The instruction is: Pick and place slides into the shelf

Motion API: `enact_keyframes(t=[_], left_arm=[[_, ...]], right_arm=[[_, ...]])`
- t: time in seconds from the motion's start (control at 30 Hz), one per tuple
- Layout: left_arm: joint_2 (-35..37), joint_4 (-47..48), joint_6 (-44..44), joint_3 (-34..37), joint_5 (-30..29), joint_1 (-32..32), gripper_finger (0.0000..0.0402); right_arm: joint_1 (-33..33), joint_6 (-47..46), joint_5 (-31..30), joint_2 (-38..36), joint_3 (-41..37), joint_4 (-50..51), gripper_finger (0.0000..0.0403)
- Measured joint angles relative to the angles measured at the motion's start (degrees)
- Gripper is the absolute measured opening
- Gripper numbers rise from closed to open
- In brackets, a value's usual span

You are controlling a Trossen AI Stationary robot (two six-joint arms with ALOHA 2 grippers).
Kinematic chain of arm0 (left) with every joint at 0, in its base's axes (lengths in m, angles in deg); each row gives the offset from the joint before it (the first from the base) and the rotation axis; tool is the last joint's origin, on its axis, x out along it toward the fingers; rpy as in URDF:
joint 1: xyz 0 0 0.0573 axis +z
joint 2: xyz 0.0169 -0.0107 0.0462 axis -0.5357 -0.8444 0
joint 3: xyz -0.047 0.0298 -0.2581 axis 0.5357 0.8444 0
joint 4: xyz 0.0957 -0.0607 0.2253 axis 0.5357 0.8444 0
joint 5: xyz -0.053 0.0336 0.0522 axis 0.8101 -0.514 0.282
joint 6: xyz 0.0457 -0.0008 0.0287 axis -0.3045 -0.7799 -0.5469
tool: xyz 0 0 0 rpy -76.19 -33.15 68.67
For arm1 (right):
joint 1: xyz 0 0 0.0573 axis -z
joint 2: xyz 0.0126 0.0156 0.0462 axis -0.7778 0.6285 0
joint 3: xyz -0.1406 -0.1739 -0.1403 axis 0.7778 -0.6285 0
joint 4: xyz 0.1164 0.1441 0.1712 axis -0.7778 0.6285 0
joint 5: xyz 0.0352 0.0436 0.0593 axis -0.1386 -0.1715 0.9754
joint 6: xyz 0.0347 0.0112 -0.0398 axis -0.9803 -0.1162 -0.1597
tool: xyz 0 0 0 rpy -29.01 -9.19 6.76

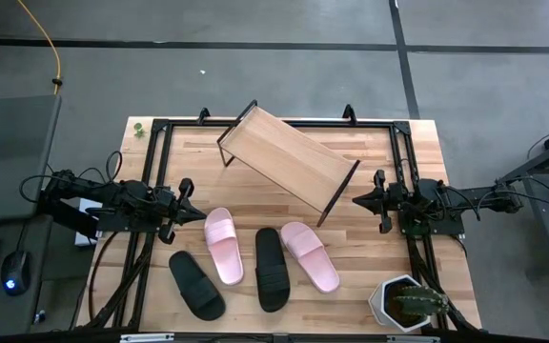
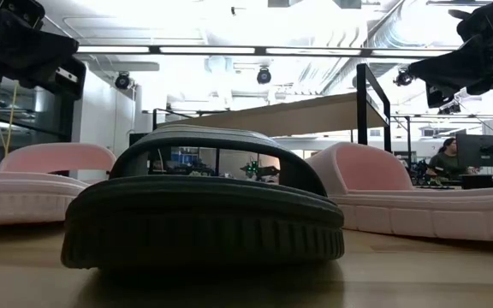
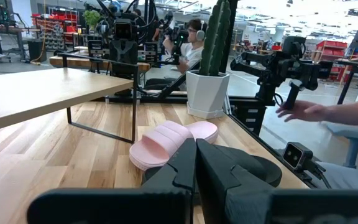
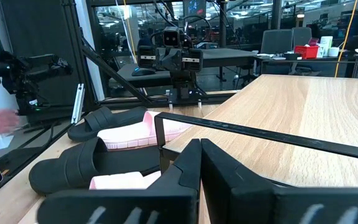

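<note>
Four slides lie sole-down on the tabletop near its near edge: a black slide, a pink slide, a second black slide and a second pink slide. The shelf, a slanted light-wood board on a thin black frame, stands diagonally behind them. My left gripper hovers shut just left of the first pink slide, above the table. My right gripper hovers shut by the shelf's right end. In the low view the second black slide fills the foreground.
A potted cactus stands at the table's near right corner and shows in the left wrist view. Black rails run along the table's left and right sides. A person's hand shows beyond the table's edge. Bare wood lies between the shelf and the slides.
</note>
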Motion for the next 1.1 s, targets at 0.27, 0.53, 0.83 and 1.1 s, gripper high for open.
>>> enact_keyframes(t=[0.27,0.53,0.83,1.1], left_arm=[[0.0,0.0,0.0,0.0,0.0,0.0,0.0001],[0.0,-0.3,0.0,0.0,-1.4,0.0,0.0001],[0.0,-0.3,0.0,0.0,-1.5,0.0,0.0001],[0.0,-0.3,2.9,0.0,-1.4,0.0,0.0001]], right_arm=[[0.0,0.0,0.0,0.0,0.0,0.0,0.0],[0.0,-0.8,0.0,0.0,0.0,-0.2,0.0],[0.0,-2.6,0.0,0.0,0.0,-0.3,0.0],[0.0,-9.1,0.1,0.0,0.0,-0.9,0.0]])
